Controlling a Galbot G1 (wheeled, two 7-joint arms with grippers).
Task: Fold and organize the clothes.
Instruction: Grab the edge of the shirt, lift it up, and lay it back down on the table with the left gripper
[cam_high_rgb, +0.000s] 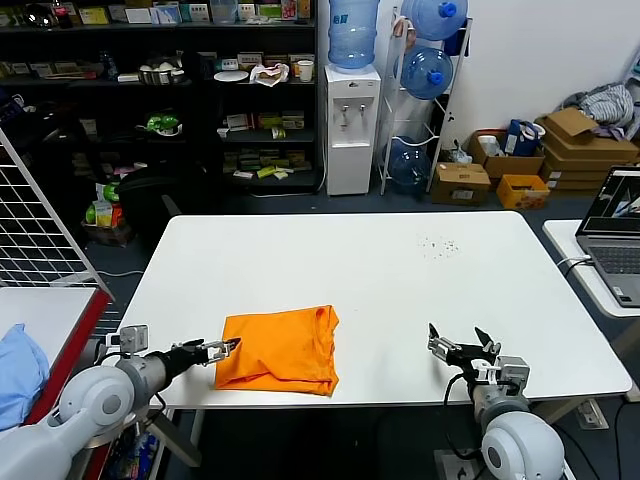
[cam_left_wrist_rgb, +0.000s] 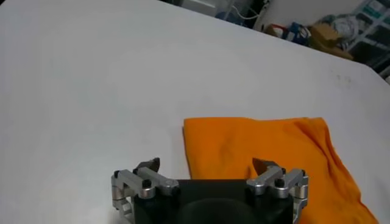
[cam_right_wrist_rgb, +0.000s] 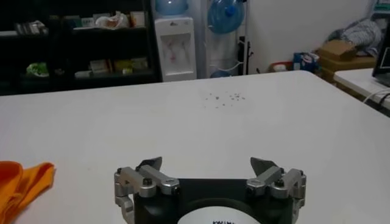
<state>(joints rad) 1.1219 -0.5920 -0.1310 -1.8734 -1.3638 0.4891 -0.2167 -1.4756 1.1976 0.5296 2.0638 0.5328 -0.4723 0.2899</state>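
Observation:
The orange T-shirt (cam_high_rgb: 280, 350) lies folded into a rough rectangle on the white table (cam_high_rgb: 380, 280), near its front edge and left of centre. No lettering shows. My left gripper (cam_high_rgb: 226, 348) is open and empty, at the shirt's left edge. In the left wrist view the shirt (cam_left_wrist_rgb: 268, 152) lies just ahead of the left gripper (cam_left_wrist_rgb: 207, 164). My right gripper (cam_high_rgb: 460, 343) is open and empty over bare table at the front right, well apart from the shirt. A corner of the shirt (cam_right_wrist_rgb: 21, 182) shows in the right wrist view, with the right gripper (cam_right_wrist_rgb: 207, 163) over bare table.
A light blue cloth (cam_high_rgb: 18, 375) lies on a side table at the far left, beside a wire rack (cam_high_rgb: 40, 220). A laptop (cam_high_rgb: 620, 235) sits on another table at the right. Shelves, a water dispenser (cam_high_rgb: 352, 120) and cardboard boxes (cam_high_rgb: 575, 150) stand behind.

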